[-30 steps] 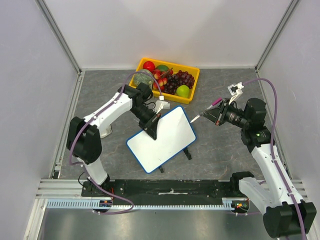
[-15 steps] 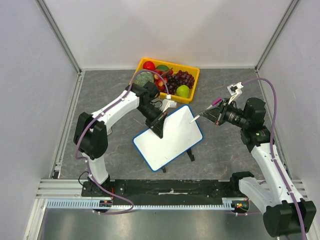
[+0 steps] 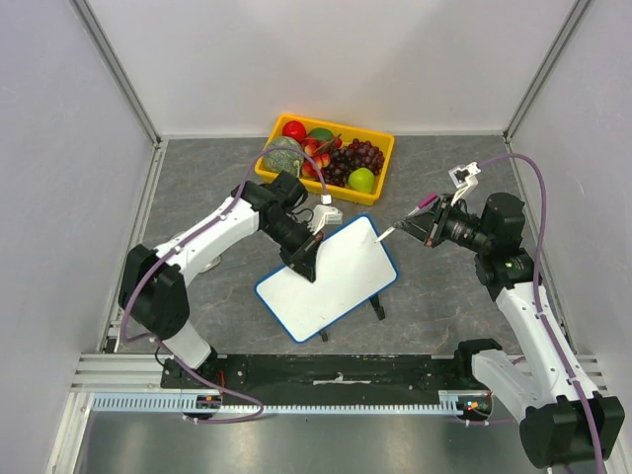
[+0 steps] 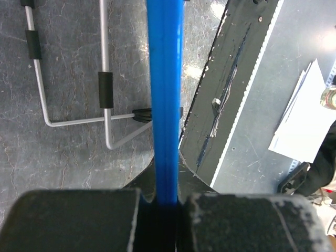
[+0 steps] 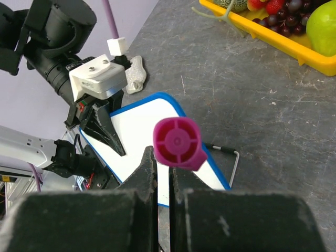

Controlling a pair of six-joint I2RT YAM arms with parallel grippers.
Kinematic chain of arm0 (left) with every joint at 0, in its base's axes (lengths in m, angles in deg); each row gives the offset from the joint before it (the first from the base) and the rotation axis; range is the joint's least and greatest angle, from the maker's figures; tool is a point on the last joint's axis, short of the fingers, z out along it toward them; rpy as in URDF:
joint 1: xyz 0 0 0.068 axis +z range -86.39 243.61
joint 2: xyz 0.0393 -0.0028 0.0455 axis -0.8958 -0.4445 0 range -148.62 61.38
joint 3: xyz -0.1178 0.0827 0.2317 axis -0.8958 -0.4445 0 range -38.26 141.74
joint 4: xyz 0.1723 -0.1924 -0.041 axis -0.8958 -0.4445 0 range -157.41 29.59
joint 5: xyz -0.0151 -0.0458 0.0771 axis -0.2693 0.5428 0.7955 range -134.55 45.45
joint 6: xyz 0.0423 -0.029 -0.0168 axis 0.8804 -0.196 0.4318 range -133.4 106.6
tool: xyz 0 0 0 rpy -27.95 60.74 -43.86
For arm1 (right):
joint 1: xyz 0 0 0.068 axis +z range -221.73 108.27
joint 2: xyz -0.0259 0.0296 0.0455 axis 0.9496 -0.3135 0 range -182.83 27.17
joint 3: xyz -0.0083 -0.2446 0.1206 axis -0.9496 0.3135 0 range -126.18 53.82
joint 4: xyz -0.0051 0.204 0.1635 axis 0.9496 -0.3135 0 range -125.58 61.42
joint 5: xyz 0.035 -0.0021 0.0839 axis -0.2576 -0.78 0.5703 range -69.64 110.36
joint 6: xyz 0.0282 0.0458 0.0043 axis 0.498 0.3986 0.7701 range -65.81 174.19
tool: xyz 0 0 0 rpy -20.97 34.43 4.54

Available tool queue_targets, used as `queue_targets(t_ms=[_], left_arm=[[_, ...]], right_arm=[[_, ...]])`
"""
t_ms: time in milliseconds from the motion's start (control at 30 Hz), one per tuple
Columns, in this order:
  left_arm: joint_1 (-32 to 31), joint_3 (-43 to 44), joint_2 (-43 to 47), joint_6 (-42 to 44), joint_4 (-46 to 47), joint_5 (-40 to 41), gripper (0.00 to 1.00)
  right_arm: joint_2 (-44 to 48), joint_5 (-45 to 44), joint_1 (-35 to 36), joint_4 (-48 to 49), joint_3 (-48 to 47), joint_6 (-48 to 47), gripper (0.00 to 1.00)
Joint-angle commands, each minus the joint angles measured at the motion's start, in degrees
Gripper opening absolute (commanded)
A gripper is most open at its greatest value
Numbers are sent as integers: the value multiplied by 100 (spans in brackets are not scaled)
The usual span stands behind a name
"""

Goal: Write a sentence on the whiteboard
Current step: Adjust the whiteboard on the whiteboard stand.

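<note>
While the board has no writing on it that we can see, we judge the task to be at its very start. On the grey worktop the board lies well apart from the walls, within reach of both arms.

Near the middle sits the whiteboard, turned cornerwise to us, its white face up and blank in both the top view and the right wrist view. It is probably angled this way so that the right arm can reach across it.

Behind it, against the far side, the yellow fruit basket stands close to the board's far corner. It plays no part here, and we would mind it when the arms swing.

Our left hand is clamped tight on the board's blue rim at its far left edge. The left wrist view shows that rim pinched edge-on between the fingers. We take this grip as a brace, so the board does not slide under the pen.

Our right hand is closed on the pink marker, its white tip pointing down towards the board's right corner. Whether the tip touches the surface we cannot tell.

Under the board, its thin wire stand rests on the worktop, propping the face.
</note>
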Motion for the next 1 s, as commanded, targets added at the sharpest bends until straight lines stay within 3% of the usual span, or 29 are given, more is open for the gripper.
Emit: queue_targets(t_ms=[0,200,433,700,833,867,967], left_arm=[[-180,-241,248,134,771,-102,2],[-206,66,-191,336,604,-401,2],[-224,549,-842,547,95,-50,2],[-233,1077,-1238,512,-170,327,26],[-233,1288,-1282,433,-152,635,43],[-241,1323,-1282,407,-152,705,53],[-241,1429,-1186,250,-12,1021,60]], right_arm=[[5,144,-22,296,-42,94,0],[40,126,-31,305,2,120,0],[40,135,-22,323,37,120,0],[49,135,-22,323,72,129,0],[58,144,-22,323,81,146,0],[49,144,-22,323,81,146,0],[66,152,-22,323,81,155,0]])
